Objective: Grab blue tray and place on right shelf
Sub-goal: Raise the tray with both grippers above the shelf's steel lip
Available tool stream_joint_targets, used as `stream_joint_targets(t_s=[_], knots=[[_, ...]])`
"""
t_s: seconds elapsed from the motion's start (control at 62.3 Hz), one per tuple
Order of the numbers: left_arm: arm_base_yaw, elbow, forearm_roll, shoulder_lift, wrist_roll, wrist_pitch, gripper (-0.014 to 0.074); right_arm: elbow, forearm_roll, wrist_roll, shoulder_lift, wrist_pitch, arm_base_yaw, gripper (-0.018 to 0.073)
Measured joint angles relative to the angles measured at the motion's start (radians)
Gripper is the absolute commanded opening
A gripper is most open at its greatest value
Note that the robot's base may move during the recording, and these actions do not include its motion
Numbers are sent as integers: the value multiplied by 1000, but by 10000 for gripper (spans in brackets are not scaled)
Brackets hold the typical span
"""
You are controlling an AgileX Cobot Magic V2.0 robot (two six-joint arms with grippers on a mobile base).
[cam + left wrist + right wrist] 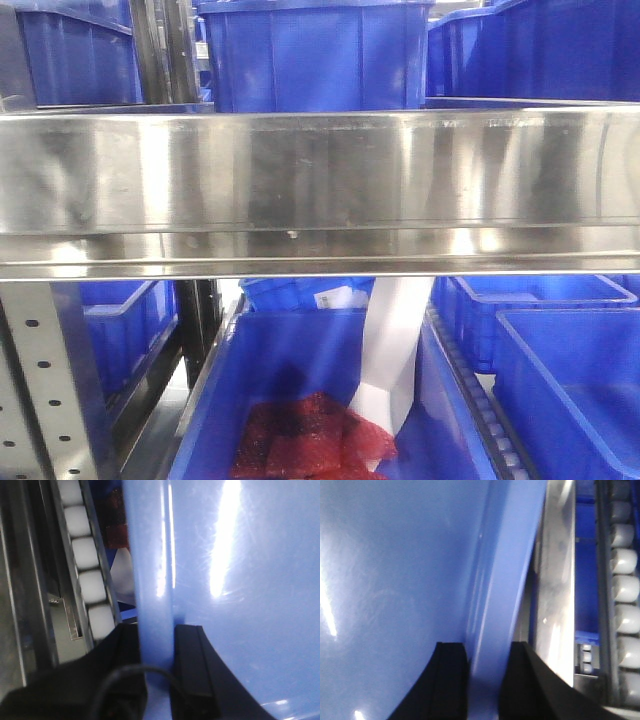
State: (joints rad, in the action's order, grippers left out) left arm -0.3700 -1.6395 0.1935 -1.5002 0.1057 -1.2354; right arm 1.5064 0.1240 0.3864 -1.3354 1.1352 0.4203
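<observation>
Tray (pixel 225 605) hangs between our arms, left fingers (pixel 192 665) and right fingers (pixel 452 680) each clamped across its rim (two grips should keep it level, we judge), near the shelf (pixel 320 180), seemingly not yet on it.

Steel shelf (pixel 320 190) with deep blue bins (pixel 315 55) atop

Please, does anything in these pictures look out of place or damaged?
One thing: a white sheet hangs bent into the blue bin under the shelf, its end beside red netting. It looks loose, not stowed. Nothing looks damaged.
</observation>
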Motion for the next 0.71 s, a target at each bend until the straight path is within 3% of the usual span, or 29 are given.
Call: stream_joint_targets(t_s=[0.209,0.578,0.642,0.707], knots=[[23,-91,4,-143,19,44,-48,85,4,-17,-155,-32,-71,56],[60,-95,-6,-305,24,95,-47,96,-2,-17,-357,-119,-86,62],[69,-95,2,-315,24,98,-27,96,-4,-17,-374,-131,-86,101],[79,-95,14,-324,24,98,29,96,-4,-17,-376,-137,-86,209]])
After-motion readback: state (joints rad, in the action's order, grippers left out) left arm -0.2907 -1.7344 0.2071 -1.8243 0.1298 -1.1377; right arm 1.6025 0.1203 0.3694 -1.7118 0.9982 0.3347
